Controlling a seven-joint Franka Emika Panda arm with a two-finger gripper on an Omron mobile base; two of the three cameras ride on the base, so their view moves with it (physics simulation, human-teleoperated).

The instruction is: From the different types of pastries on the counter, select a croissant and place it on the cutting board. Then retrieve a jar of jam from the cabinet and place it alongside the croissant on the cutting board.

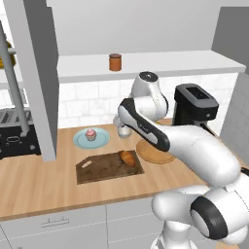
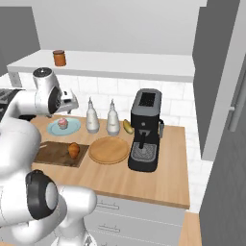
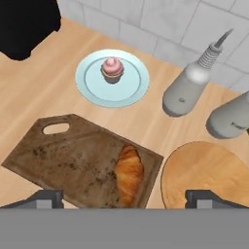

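On the cutting board (image 3: 73, 163), at the end away from the handle hole, the croissant (image 3: 129, 174) lies flat near the board's edge. It stands free of the gripper (image 3: 125, 199): from the hand camera the two finger tips sit wide apart at the bottom of the picture, one to each side of the pastry, with nothing between them. Claw fully spread, holding nothing. Judged: first half of the task is done.

Position of the hand: raised above the counter (image 1: 29, 185), looking down on the board, so the croissant is clear of the fingers. This reads as a release posture, not a grasp.

Pink cupcake (image 3: 112, 69) sits on its pale blue plate (image 3: 90, 85) just behind the board (the pastry not wanted; untouched). Round wooden plate (image 3: 209, 170) lies beside the board's croissant end, with two white bottles (image 2: 92, 117) behind it and the coffee machine (image 2: 145, 129) further along.

Jar of jam (image 1: 115, 62) stands upright on the cabinet shelf (image 1: 160, 63), above and behind the board, well apart from the hand. The handle end of the board is bare, which leaves room to set the jar next to the croissant.

Next step, as I judge it: lift the arm to shelf height and approach the jar from the front. Risk: the shelf lip is close below the jar.
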